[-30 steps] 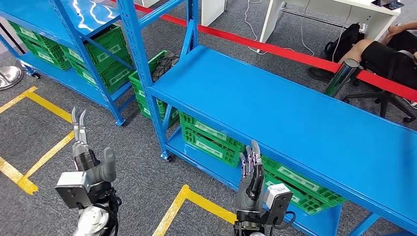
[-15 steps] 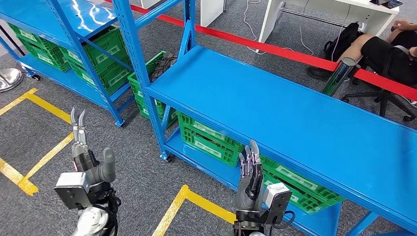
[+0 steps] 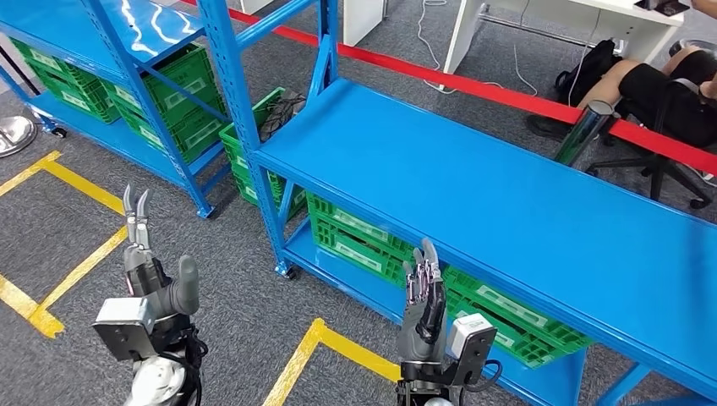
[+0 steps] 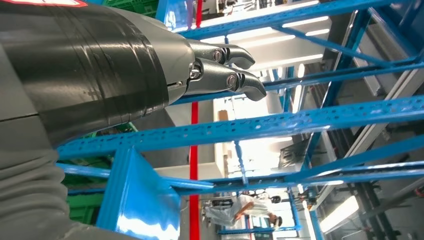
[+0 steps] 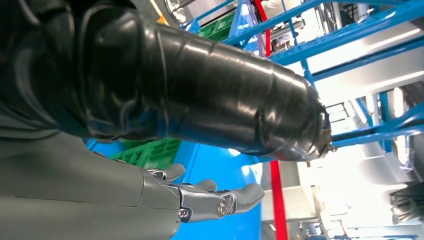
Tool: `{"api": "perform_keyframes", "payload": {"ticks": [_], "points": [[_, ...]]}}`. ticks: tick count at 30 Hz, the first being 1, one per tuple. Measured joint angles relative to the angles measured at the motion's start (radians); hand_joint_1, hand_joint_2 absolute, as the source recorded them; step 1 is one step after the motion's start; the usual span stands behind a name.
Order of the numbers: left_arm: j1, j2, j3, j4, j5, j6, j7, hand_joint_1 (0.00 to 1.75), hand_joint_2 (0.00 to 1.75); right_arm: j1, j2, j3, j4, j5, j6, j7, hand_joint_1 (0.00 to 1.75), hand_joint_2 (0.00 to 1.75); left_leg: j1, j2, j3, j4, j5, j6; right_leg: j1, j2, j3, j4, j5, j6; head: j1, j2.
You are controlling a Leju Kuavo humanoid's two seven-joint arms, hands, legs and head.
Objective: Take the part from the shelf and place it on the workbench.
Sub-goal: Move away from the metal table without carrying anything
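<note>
Smooth blue metal bench (image 3: 473, 169) stood bare-topped above ribbed green crates (image 3: 363, 241). Left hand (image 3: 148, 262) and right hand (image 3: 423, 296) were raised, fingers spread, empty.

No text, brand or number can be read anywhere. The green crates (image 3: 363, 241) under the blue shelf (image 3: 473, 186) carry pale label panels on their sides, but any print on them is too small and blurred to make out; they may be blank.
</note>
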Motion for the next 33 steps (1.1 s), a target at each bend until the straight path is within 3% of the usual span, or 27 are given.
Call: {"api": "perform_keyframes", "payload": {"ticks": [2, 4, 5, 6, 7, 9, 12, 14, 16, 18, 19, 20, 21, 23, 24, 26, 29, 31, 33], "points": [[-0.001, 0.000, 0.000, 0.000, 0.006, 0.001, 0.002, 0.00, 0.00, 0.000, -0.001, 0.001, 0.001, -0.001, 0.000, -0.001, 0.00, 0.00, -0.003, 0.000, 0.003, -0.003, 0.001, 0.003, 0.001, 0.000, -0.066, 0.135, -0.060, -0.004, 0.012, 0.000], [0.000, 0.000, 0.001, 0.000, 0.011, 0.002, 0.003, 0.00, 0.00, 0.002, -0.002, 0.001, 0.001, -0.002, 0.000, 0.000, 0.00, 0.00, -0.009, -0.002, 0.003, -0.002, -0.001, 0.004, 0.002, 0.001, -0.119, 0.235, -0.084, -0.009, 0.019, 0.000], [0.001, 0.000, 0.001, 0.000, 0.012, 0.002, 0.004, 0.00, 0.00, 0.002, -0.002, 0.001, 0.002, -0.002, -0.001, 0.001, 0.00, 0.00, -0.011, -0.003, 0.004, -0.001, -0.002, 0.004, 0.003, 0.001, -0.121, 0.230, -0.069, -0.014, 0.020, 0.000], [0.001, 0.000, 0.001, 0.001, 0.013, 0.002, 0.004, 0.00, 0.00, 0.002, -0.002, 0.002, 0.002, -0.002, -0.001, 0.001, 0.00, 0.00, -0.013, -0.005, 0.006, 0.000, -0.004, 0.003, 0.006, 0.001, -0.103, 0.185, -0.036, -0.020, 0.022, 0.000], [0.001, -0.001, 0.001, 0.001, 0.014, 0.002, 0.004, 0.00, 0.00, 0.002, -0.002, 0.002, 0.002, -0.002, -0.001, 0.002, 0.00, 0.00, -0.014, -0.007, 0.009, 0.000, -0.006, 0.002, 0.009, 0.001, -0.072, 0.113, 0.000, -0.028, 0.023, 0.000], [0.000, -0.001, 0.001, 0.000, 0.015, 0.002, 0.004, 0.00, 0.00, 0.000, -0.002, 0.003, 0.001, -0.001, -0.001, 0.004, 0.00, 0.00, -0.015, -0.009, 0.011, 0.001, -0.011, -0.005, 0.018, 0.002, -0.013, -0.008, 0.039, -0.044, 0.025, 0.000], [-0.001, -0.001, 0.001, 0.000, 0.019, 0.002, 0.002, 0.00, 0.00, -0.001, -0.002, 0.006, 0.000, 0.002, -0.006, 0.016, 0.00, 0.00, -0.012, -0.009, 0.009, -0.003, -0.012, -0.022, 0.026, 0.004, 0.012, -0.046, 0.037, -0.058, 0.025, 0.000], [-0.001, -0.001, 0.000, -0.001, 0.021, 0.002, 0.000, 0.00, 0.00, -0.001, -0.001, 0.008, -0.002, 0.007, -0.009, 0.025, 0.00, 0.00, -0.011, -0.004, 0.005, 0.006, -0.020, -0.033, 0.021, 0.004, 0.026, -0.058, 0.038, -0.067, 0.021, 0.000], [-0.004, -0.001, 0.000, -0.002, 0.022, 0.002, -0.002, 0.00, 0.00, -0.003, 0.000, 0.010, -0.005, 0.011, -0.010, 0.032, 0.00, 0.00, -0.011, 0.003, -0.036, 0.086, -0.052, -0.039, 0.016, 0.003, 0.044, -0.070, 0.037, -0.075, 0.008, 0.000], [-0.004, -0.001, -0.001, -0.002, 0.024, 0.002, -0.002, 0.00, 0.00, -0.005, 0.000, 0.013, -0.006, 0.014, -0.010, 0.036, 0.00, 0.00, -0.010, 0.005, -0.117, 0.220, -0.090, -0.043, 0.016, 0.002, 0.052, -0.071, 0.029, -0.078, -0.006, 0.000], [-0.002, -0.001, -0.001, -0.002, 0.025, 0.002, -0.002, 0.00, 0.00, -0.004, -0.001, 0.015, -0.006, 0.014, -0.011, 0.037, 0.00, 0.00, -0.009, 0.006, -0.151, 0.264, -0.093, -0.044, 0.016, 0.002, 0.055, -0.070, 0.024, -0.077, -0.011, 0.000], [-0.001, 0.000, -0.001, -0.002, 0.025, 0.002, -0.002, 0.00, 0.00, -0.004, -0.001, 0.016, -0.006, 0.014, -0.011, 0.038, 0.00, 0.00, -0.008, 0.008, -0.168, 0.274, -0.078, -0.045, 0.016, 0.002, 0.061, -0.070, 0.019, -0.076, -0.016, 0.000], [0.000, 0.000, -0.001, -0.002, 0.025, 0.002, -0.002, 0.00, 0.00, -0.004, -0.002, 0.017, -0.006, 0.014, -0.011, 0.038, 0.00, 0.00, -0.008, 0.009, -0.163, 0.243, -0.047, -0.044, 0.016, 0.003, 0.068, -0.069, 0.012, -0.074, -0.021, 0.000], [-0.001, 0.001, -0.001, -0.002, 0.025, 0.002, -0.002, 0.00, 0.00, -0.004, -0.002, 0.018, -0.007, 0.014, -0.011, 0.038, 0.00, 0.00, -0.007, 0.013, -0.105, 0.111, 0.026, -0.044, 0.016, 0.004, 0.083, -0.068, -0.005, -0.064, -0.032, 0.000], [-0.001, 0.001, -0.001, -0.002, 0.025, 0.002, -0.003, 0.00, 0.00, -0.005, -0.002, 0.018, -0.007, 0.014, -0.011, 0.038, 0.00, 0.00, -0.008, 0.014, -0.073, 0.054, 0.042, -0.041, 0.017, 0.005, 0.086, -0.067, -0.015, -0.057, -0.038, 0.000], [-0.002, 0.000, -0.001, -0.003, 0.025, 0.002, -0.003, 0.00, 0.00, -0.007, -0.002, 0.019, -0.009, 0.014, -0.011, 0.038, 0.00, 0.00, -0.011, 0.013, -0.040, 0.008, 0.032, -0.031, 0.021, 0.004, 0.092, -0.066, -0.026, -0.044, -0.042, 0.000], [0.000, 0.000, 0.000, -0.004, 0.025, 0.000, -0.003, 0.00, 0.00, -0.010, -0.003, 0.021, -0.011, 0.014, -0.011, 0.038, 0.00, 0.00, -0.010, 0.006, -0.025, 0.004, 0.018, -0.009, 0.019, 0.003, 0.097, -0.040, -0.032, -0.029, -0.034, 0.000], [-0.001, -0.001, -0.001, -0.004, 0.025, -0.002, -0.003, 0.00, 0.00, -0.011, -0.004, 0.022, -0.012, 0.014, -0.012, 0.039, 0.00, 0.00, -0.012, 0.003, -0.011, 0.003, 0.007, 0.001, 0.017, 0.003, 0.039, 0.051, -0.056, -0.024, -0.024, 0.000], [0.000, -0.001, -0.001, -0.004, 0.025, -0.002, -0.004, 0.00, 0.00, -0.011, -0.005, 0.024, -0.013, 0.013, -0.013, 0.039, 0.00, 0.00, -0.017, 0.001, 0.002, 0.003, -0.007, 0.007, 0.019, 0.003, -0.051, 0.179, -0.096, -0.024, -0.010, 0.000]]}}
